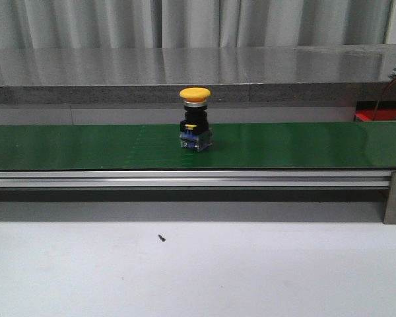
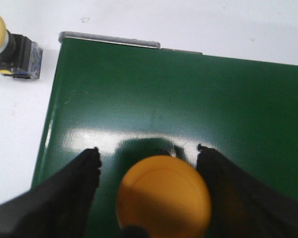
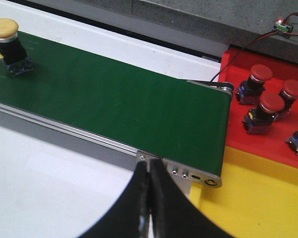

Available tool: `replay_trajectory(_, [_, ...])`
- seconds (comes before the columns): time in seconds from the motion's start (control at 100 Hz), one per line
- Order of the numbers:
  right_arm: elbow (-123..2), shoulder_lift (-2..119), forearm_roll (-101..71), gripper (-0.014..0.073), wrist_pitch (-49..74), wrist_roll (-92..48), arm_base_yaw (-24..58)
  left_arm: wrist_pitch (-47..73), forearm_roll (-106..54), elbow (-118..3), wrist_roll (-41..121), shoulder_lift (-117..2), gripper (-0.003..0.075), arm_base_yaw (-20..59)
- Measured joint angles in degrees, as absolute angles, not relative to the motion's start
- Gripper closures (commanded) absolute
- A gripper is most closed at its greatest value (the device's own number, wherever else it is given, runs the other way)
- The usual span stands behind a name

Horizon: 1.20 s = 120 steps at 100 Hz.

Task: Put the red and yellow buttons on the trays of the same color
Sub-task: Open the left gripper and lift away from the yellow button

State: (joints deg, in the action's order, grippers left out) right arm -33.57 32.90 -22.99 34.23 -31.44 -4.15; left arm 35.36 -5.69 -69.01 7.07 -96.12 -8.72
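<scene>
The left tool (image 2: 148, 156) stood open, its black fingers (image 2: 84, 171) either side of a yellow mushroom-head push button (image 2: 163, 196) on the green conveyor belt (image 2: 188, 99), not touching it. A second yellow button (image 2: 12, 49) lay well beyond, off the belt on the white tabletop (image 2: 15, 124). The right tool (image 3: 150, 198) was closed and empty, near the belt's end; just beyond lay the red tray (image 3: 268, 144) holding red buttons (image 3: 268, 106) and the yellow tray (image 3: 258, 198). The grasp likely calls for centring on the cap before closing. No legible writing showed.

Lab or factory test cell: green conveyor belt (image 1: 284, 145), aluminium rail (image 1: 185, 178), grey curtain (image 1: 185, 23).
</scene>
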Motion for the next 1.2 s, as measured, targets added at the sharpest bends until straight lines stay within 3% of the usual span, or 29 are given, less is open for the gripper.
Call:
replay_trajectory(0.25, [-33.57,32.9,-22.99,0.069,34.23,-31.44,-4.15,33.21,-6.8,-69.01,7.91,-92.74,0.0131,-7.82])
replay_trajectory(0.54, [-33.57,32.9,-22.99,0.069,34.23,-31.44,-4.15,32.35,-7.43,-67.91,8.14,-80.04,0.0132,-3.79])
replay_trajectory(0.88, [-33.57,32.9,-22.99,0.069,34.23,-31.44,-4.15,27.24,-9.13,-52.16,8.36,-56.94,0.0143,3.22])
replay_trajectory(1.02, [-33.57,32.9,-22.99,0.069,34.23,-31.44,-4.15,26.0,-10.15,-44.1,8.36,-46.94,0.0231,4.31])
replay_trajectory(1.2, [-33.57,32.9,-22.99,0.069,34.23,-31.44,-4.15,25.95,-10.15,-35.59,8.36,-36.13,0.0475,4.31])
